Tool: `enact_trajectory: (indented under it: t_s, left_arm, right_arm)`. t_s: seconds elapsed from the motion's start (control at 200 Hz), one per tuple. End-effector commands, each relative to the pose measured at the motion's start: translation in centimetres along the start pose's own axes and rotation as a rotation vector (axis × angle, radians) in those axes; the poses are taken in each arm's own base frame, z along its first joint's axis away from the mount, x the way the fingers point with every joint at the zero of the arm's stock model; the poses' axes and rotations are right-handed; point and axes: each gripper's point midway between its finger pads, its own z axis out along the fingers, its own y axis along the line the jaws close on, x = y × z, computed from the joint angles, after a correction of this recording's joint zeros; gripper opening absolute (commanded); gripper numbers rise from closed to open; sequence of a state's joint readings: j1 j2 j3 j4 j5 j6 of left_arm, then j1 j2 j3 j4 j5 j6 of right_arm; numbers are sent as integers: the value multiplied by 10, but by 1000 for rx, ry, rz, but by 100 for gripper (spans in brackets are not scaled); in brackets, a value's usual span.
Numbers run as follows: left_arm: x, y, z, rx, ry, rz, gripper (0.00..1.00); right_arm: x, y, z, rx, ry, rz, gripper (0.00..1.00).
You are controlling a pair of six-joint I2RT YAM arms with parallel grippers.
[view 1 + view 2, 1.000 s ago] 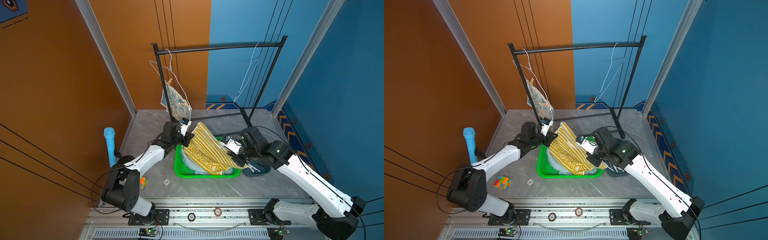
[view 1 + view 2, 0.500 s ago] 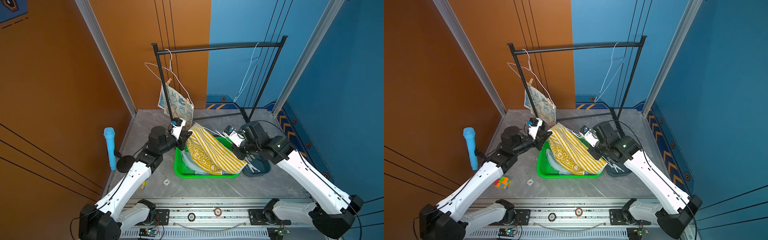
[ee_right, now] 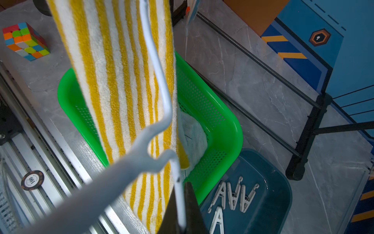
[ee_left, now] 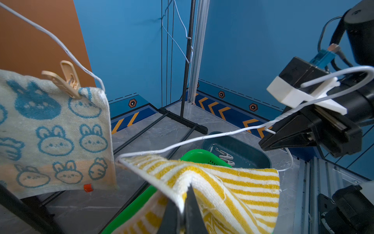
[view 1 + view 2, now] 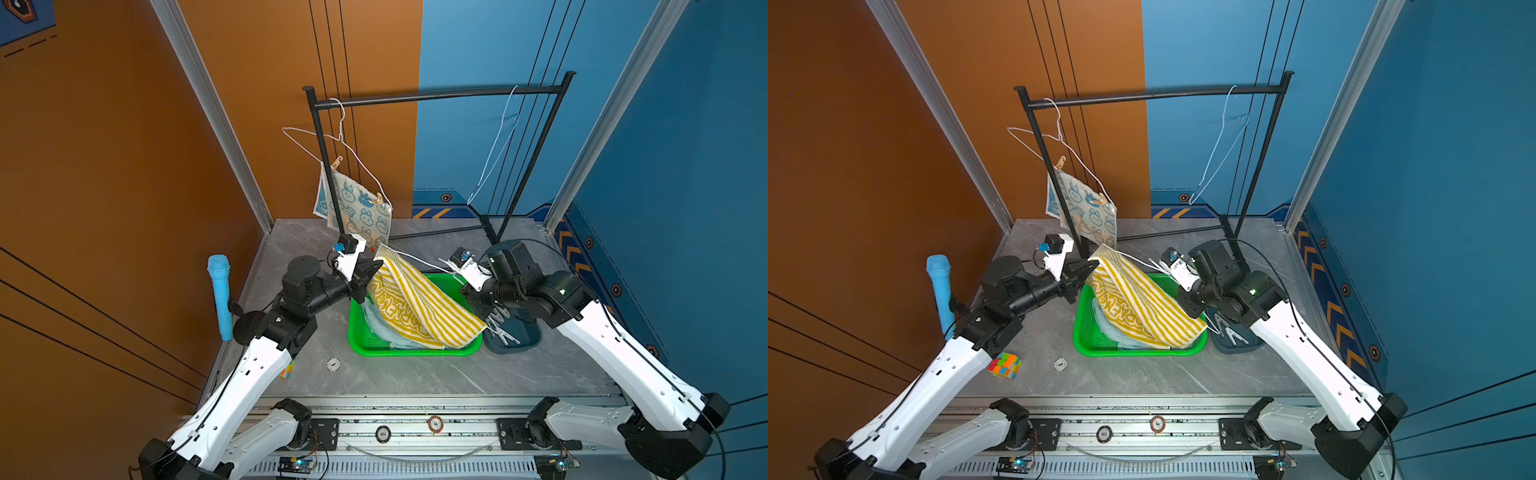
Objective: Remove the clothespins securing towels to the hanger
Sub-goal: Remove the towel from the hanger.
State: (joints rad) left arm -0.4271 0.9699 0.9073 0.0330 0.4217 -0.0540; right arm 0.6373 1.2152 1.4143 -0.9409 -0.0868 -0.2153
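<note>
Your left hand [image 4: 182,210] is clamped shut on the edge of the yellow-striped towel [image 5: 419,303]. Your right hand [image 3: 181,202] is closed on the white wire hanger [image 4: 202,138] that this towel drapes over.

The left wrist view shows that pinch from outside. It also shows a tan clothespin [image 4: 64,81] up close, on the bunny towel [image 4: 54,131] hanging just beside the left hand. Both top views add a second clothespin [image 5: 336,162] at that towel's other top corner.

The right wrist view looks below the right hand into the dark blue tray [image 3: 273,202], where several pale clothespins [image 3: 232,194] lie loose. Beside the tray it shows the green basket [image 3: 234,125] holding the blue-green towel [image 3: 194,135].

A top view shows the colour cube [image 5: 1005,365] whole on the surface, well back from the left hand.

The chip [image 3: 32,180] on the rail reads 100. The yellow-striped towel carries woven lettering that is too warped to read.
</note>
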Motion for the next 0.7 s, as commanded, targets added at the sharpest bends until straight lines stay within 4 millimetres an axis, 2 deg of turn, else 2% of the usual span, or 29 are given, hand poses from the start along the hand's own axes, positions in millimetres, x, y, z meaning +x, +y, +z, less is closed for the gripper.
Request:
enact_trajectory:
  t_s: [0.0, 0.135, 0.23, 0.295, 0.35, 0.541, 0.696]
  left_arm:
    - [15, -10, -2, 21, -1, -23, 1]
    - [59, -5, 0, -20, 75, -75, 7]
    - [76, 0, -3, -54, 100, -90, 24]
    - [78, 5, -8, -90, 103, -79, 36]
    - [77, 8, -12, -120, 114, -50, 39]
    - [68, 21, -20, -191, 152, 34, 45]
    - [59, 33, -5, -181, 145, 6, 47]
  right_arm:
    - [5, -5, -3, 11, -8, 56, 0]
    - [5, 0, -8, -11, -28, 42, 0]
    - [4, 2, -10, -26, -37, 37, 0]
    - [3, 4, -11, -36, -43, 34, 0]
    - [2, 5, -12, -44, -46, 33, 0]
    - [-4, 12, -16, -79, -69, 19, 0]
    - [-5, 21, -19, -124, -82, 6, 0]
